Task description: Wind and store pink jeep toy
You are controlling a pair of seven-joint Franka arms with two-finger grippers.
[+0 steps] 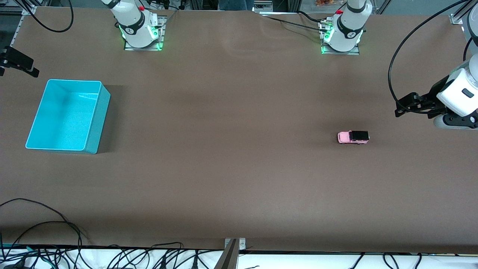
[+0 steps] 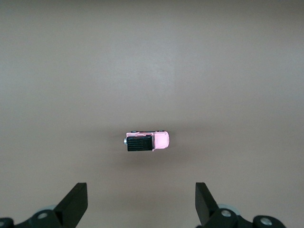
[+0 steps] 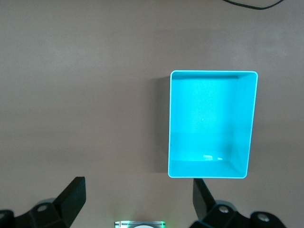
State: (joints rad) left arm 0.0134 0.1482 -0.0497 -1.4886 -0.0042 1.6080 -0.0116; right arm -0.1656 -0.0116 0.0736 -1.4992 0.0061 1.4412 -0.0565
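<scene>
**Hovering over a brown tabletop**

Looking across my matte brown table point(image 1: 231, 168), cables trail along its edges. The tiny pink jeep toy with black roof point(image 1: 353, 137) sits toward the left arm's end; my left gripper point(image 2: 141, 202) hangs over bare table near it, jaws wide, empty. My right gripper point(image 3: 139, 199), equally spread, hangs near the empty turquoise plastic bin point(image 1: 95, 123). No readable writing.

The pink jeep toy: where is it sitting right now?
The pink jeep toy stands on its wheels on the bare table toward the left arm's end, far from the turquoise bin at the right arm's end; the open left gripper hovers nearby.
</scene>
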